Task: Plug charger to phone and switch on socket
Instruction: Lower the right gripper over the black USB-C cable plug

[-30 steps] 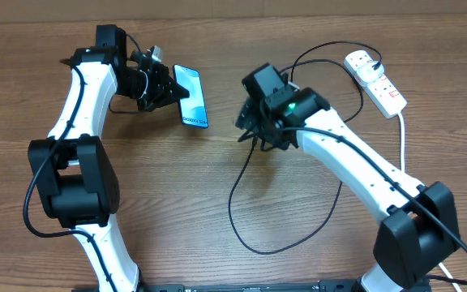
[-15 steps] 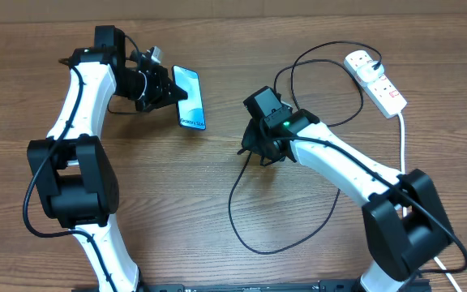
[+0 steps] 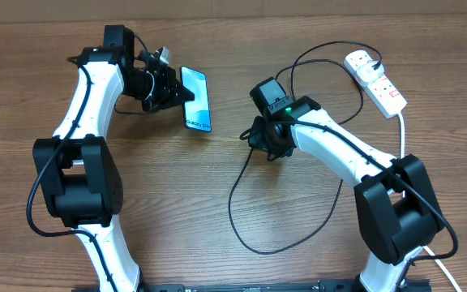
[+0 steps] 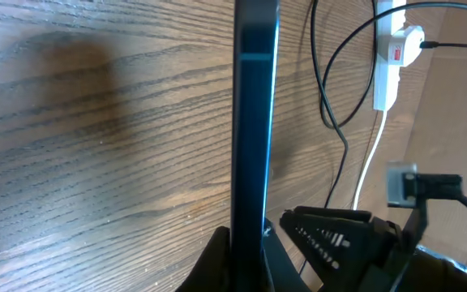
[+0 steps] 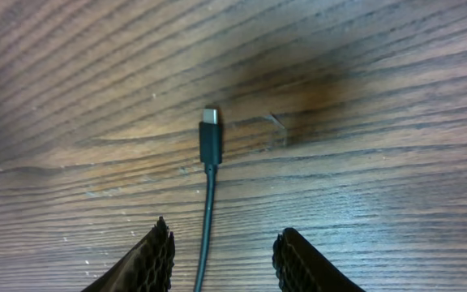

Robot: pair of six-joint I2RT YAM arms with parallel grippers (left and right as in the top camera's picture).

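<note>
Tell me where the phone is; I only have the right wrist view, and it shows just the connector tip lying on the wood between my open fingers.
Observer: The phone is to your left, clamped in the left gripper.
Operator: Which way is the screen?
Observer: Facing up, showing in the overhead view.
Operator: And the other end of the charger?
Observer: It runs to the socket at the far right.

White tubular arm links point(image 3: 83, 97), bulky black joint housings point(image 3: 75, 182), thin black looping cables point(image 3: 31, 203), green indicator light point(image 3: 280, 108), ribbed black fingertips point(image 5: 148, 259).
</note>
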